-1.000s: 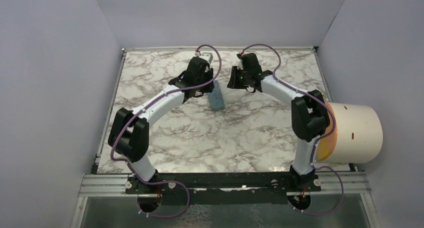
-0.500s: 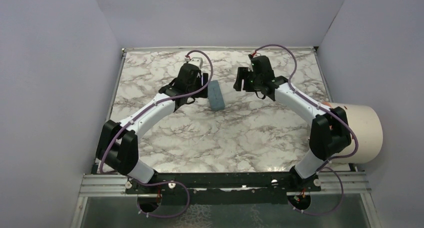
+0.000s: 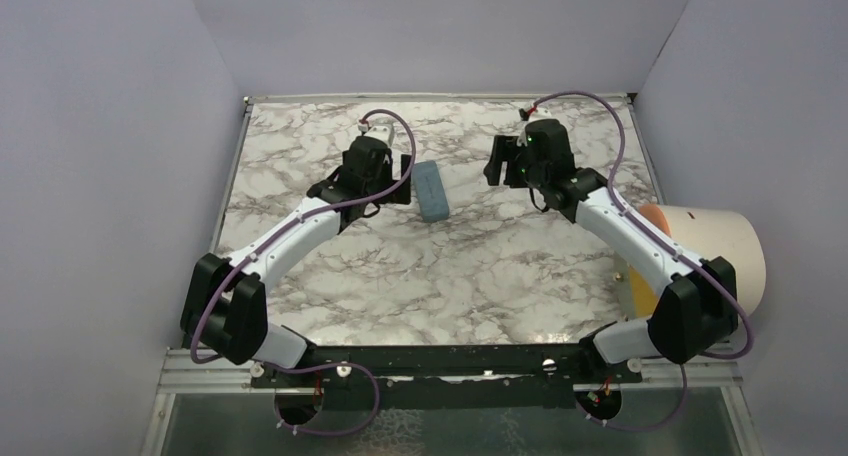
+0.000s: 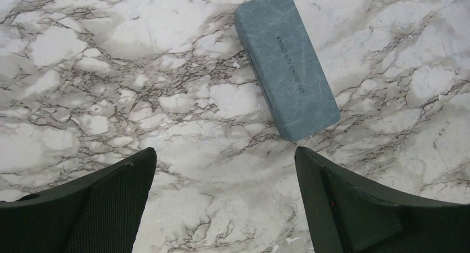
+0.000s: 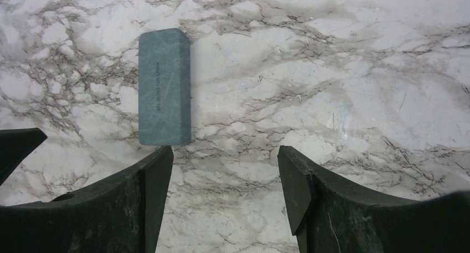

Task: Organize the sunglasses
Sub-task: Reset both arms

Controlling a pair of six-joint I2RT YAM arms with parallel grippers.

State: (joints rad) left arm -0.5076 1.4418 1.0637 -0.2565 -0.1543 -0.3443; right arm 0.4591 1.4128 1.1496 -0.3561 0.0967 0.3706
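A closed blue-grey oblong case (image 3: 432,190) lies flat on the marble table (image 3: 480,266), between my two arms at the back. The sunglasses are out of view. My left gripper (image 3: 393,179) hovers just left of the case, open and empty. In the left wrist view the case (image 4: 285,64) lies ahead and to the right of the left gripper (image 4: 224,153). My right gripper (image 3: 503,166) is to the right of the case, open with nothing between its fingers. From the right wrist, the case (image 5: 164,86) sits ahead of the right gripper (image 5: 224,150), just beyond its left fingertip.
A white cylinder with an orange inside (image 3: 710,266) lies on its side at the table's right edge, beside the right arm's elbow. Grey walls close in the table at the left, back and right.
Both arms have drawn apart from the case, the left going left and the right going right. Both grippers have opened wider. The case stays in place on the table.
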